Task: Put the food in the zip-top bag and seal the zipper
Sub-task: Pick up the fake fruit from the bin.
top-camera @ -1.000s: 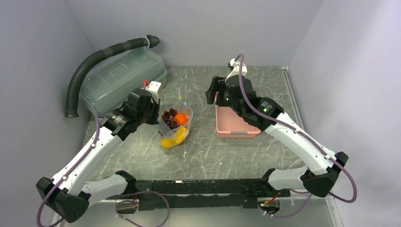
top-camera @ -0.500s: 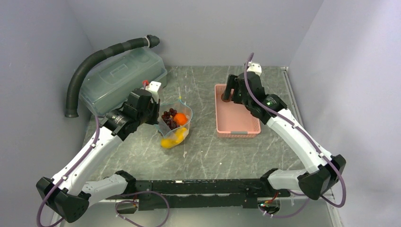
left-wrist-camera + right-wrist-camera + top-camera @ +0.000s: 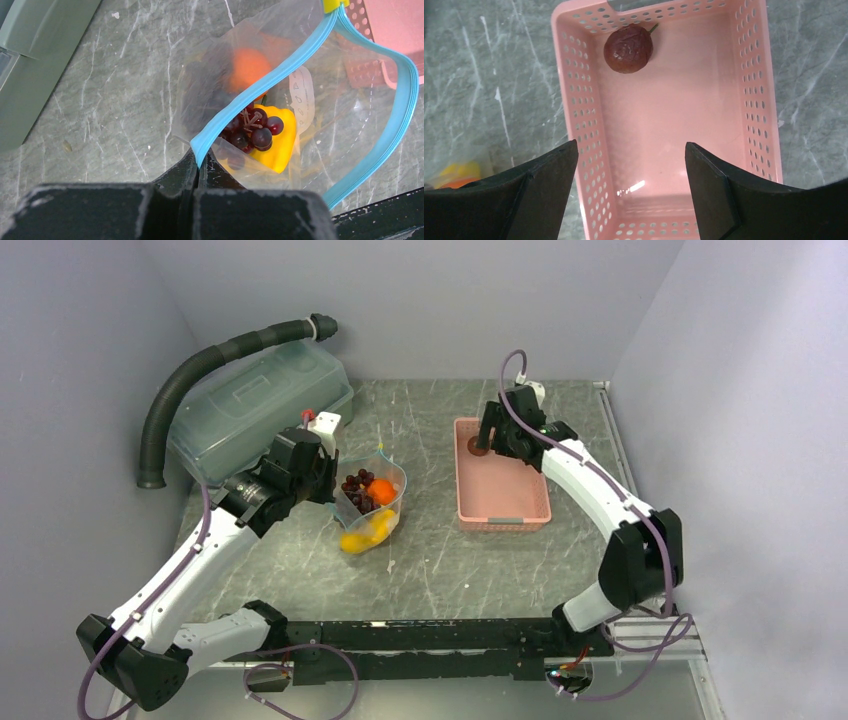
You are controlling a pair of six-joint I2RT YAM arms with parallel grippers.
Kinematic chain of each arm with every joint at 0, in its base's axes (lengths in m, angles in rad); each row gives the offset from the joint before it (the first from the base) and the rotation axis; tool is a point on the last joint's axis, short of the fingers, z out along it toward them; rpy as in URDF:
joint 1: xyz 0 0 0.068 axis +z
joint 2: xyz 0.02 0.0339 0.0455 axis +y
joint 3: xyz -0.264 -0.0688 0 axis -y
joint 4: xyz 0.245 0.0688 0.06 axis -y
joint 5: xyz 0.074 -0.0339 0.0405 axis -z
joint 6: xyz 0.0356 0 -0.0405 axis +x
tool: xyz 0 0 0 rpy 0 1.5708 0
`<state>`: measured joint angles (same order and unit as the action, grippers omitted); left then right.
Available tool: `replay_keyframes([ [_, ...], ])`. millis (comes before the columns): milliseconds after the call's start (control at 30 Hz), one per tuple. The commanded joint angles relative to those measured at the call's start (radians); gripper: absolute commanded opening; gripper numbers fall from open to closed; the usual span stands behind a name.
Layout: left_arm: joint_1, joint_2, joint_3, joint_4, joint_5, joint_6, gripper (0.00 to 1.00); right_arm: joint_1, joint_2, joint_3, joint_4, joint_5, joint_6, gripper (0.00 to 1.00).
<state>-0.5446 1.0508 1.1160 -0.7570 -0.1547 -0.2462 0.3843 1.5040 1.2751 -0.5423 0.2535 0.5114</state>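
Note:
The clear zip-top bag (image 3: 392,508) stands open in the middle of the table, its teal-blue zipper (image 3: 270,80) spread wide. Inside it lie a dark purple grape bunch (image 3: 252,132), a yellow fruit (image 3: 280,145) and a round orange one (image 3: 248,67). My left gripper (image 3: 200,162) is shut on the zipper strip at the bag's left mouth edge and holds it up. A small brown-red ball (image 3: 628,42) lies in the far-left corner of the pink basket (image 3: 589,110). My right gripper (image 3: 630,147) is open and empty above the basket, apart from the ball.
The pink basket (image 3: 503,515) sits right of the bag. A large grey-green lidded box (image 3: 255,405) stands at the back left, with a black ribbed hose (image 3: 215,355) arching over it. Walls close in the left, back and right sides.
My right gripper has moved down and slightly right, from the basket's left edge to over its far-left corner, and the arm has swung round. The left arm and the bag have not moved.

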Motion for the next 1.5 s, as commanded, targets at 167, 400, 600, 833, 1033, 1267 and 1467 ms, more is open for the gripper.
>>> replay_keyframes([
  [167, 0.001, -0.008, 0.02, 0.035, -0.004, 0.029, 0.0, -0.053, 0.203, 0.126, 0.054, -0.073, -0.027, 0.83],
  [400, 0.001, -0.002, 0.021, 0.033, -0.008, 0.031, 0.0, -0.062, 0.349, 0.237, 0.043, -0.085, -0.025, 0.84],
  [600, 0.0, 0.001, 0.02, 0.032, -0.013, 0.032, 0.0, -0.075, 0.445, 0.32, 0.024, -0.078, -0.02, 0.84],
  [833, 0.0, 0.003, 0.018, 0.031, -0.02, 0.034, 0.0, -0.087, 0.541, 0.391, 0.006, -0.065, -0.019, 0.84],
  [1033, 0.001, 0.011, 0.018, 0.03, -0.022, 0.035, 0.0, -0.088, 0.577, 0.403, 0.011, -0.077, -0.019, 0.83],
  [1267, 0.002, 0.017, 0.021, 0.03, -0.023, 0.034, 0.0, -0.088, 0.603, 0.404, 0.014, -0.079, -0.018, 0.8],
  [1467, 0.002, 0.018, 0.019, 0.031, -0.023, 0.034, 0.0, -0.088, 0.621, 0.409, 0.014, -0.085, -0.019, 0.74],
])
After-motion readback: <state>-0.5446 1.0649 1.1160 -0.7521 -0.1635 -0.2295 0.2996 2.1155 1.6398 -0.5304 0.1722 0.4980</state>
